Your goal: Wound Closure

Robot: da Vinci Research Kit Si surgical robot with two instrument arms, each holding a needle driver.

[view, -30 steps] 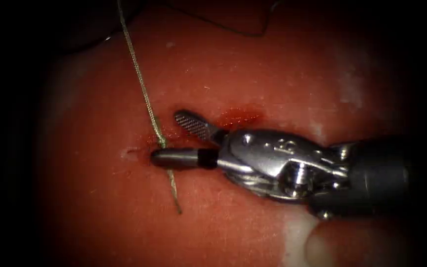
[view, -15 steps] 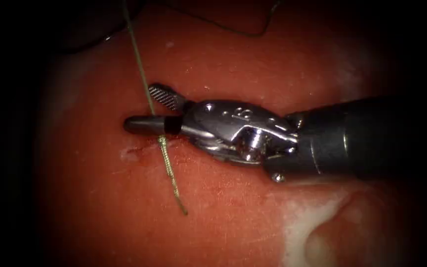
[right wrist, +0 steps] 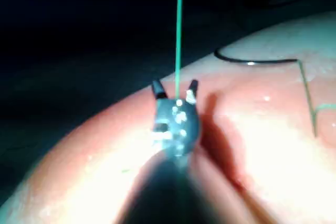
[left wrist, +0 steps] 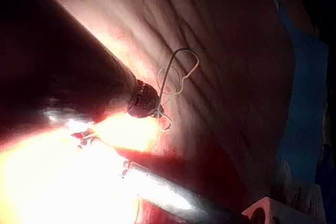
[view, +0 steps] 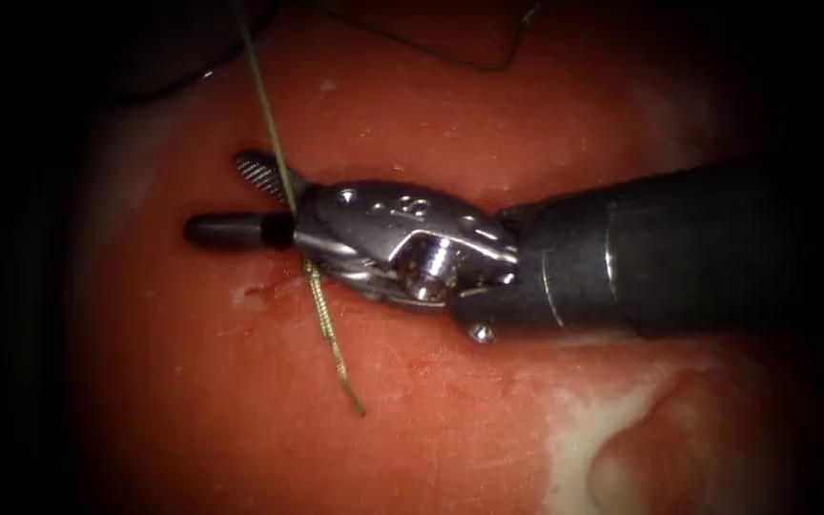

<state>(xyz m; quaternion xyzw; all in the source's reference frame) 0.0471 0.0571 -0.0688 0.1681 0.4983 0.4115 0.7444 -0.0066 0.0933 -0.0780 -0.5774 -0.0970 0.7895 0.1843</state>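
The right tool (view: 240,202) enters from 3 o'clock, jaws spread wide and holding nothing. The taut thread (view: 277,153) runs between the jaws at their base, rising toward 12 o'clock. Below the tool it emerges from the cut (view: 269,286) in the tissue (view: 450,420); a cut end of thread (view: 340,367) trails toward 5 o'clock.

Endoscope: we look down, close, on the tissue (view: 431,420).
Right wrist: along its shaft; shared thread (view: 274,143), probably.
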